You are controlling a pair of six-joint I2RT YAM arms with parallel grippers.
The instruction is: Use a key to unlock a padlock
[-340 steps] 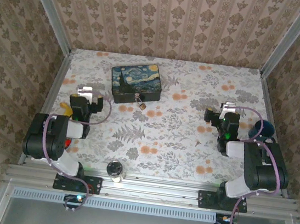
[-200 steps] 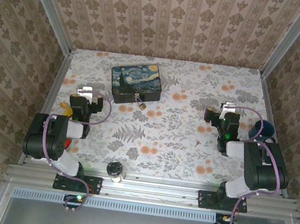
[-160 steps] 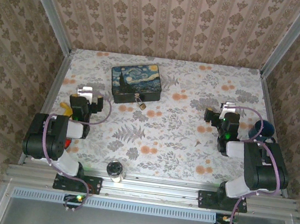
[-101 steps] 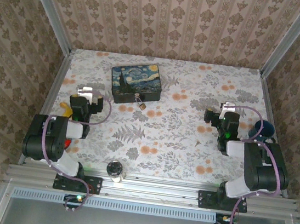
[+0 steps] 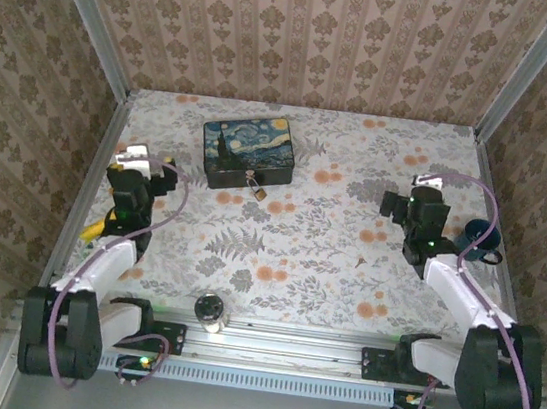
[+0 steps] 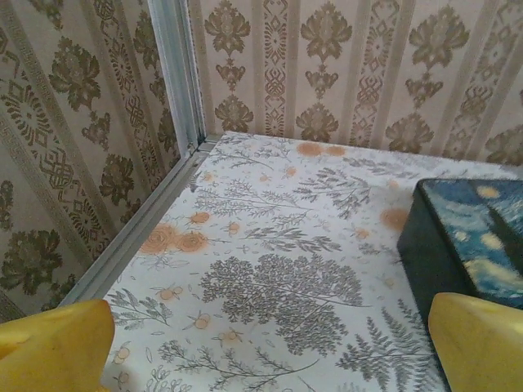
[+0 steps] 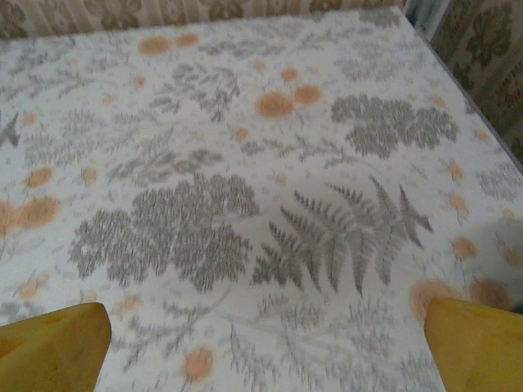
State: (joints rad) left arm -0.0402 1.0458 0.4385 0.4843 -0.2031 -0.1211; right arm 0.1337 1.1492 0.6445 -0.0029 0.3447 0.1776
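Both arms hang over the flowered table with nothing in them. The left gripper (image 5: 136,157) has its yellow fingers (image 6: 51,347) spread wide, and the right gripper (image 5: 427,187) is spread just as wide over bare cloth. The padlock (image 5: 258,190) hangs at the near face of the starry tin box (image 5: 248,151). It is off to the right of the left gripper and well apart from the right gripper, away on that one's left. From the left wrist, the box's dark corner (image 6: 458,245) stands just ahead of the right-hand finger. The key is too small for me to pick out with any certainty. I'd judge the padlock light, hard and smooth, and likely to swing or twist on the clasp when nudged. It probably wants pinching across the flat sides of its brass body, not by the thin shackle, to keep it steady. A key that slim would lie flat and slip easily, so its head looks like the place to take it.
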